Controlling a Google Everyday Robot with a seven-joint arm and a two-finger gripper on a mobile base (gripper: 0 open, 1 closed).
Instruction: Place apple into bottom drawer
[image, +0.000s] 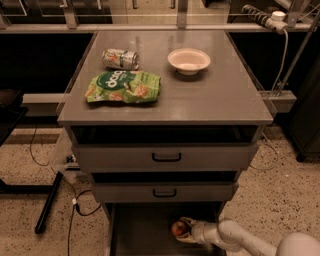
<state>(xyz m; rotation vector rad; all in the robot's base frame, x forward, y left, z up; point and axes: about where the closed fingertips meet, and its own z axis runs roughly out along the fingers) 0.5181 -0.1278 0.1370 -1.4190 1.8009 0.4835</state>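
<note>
The white arm (236, 237) was smooth and round. Its cream gripper (181, 230) was in the bottom drawer (142, 232), around the apple (177, 228).
</note>
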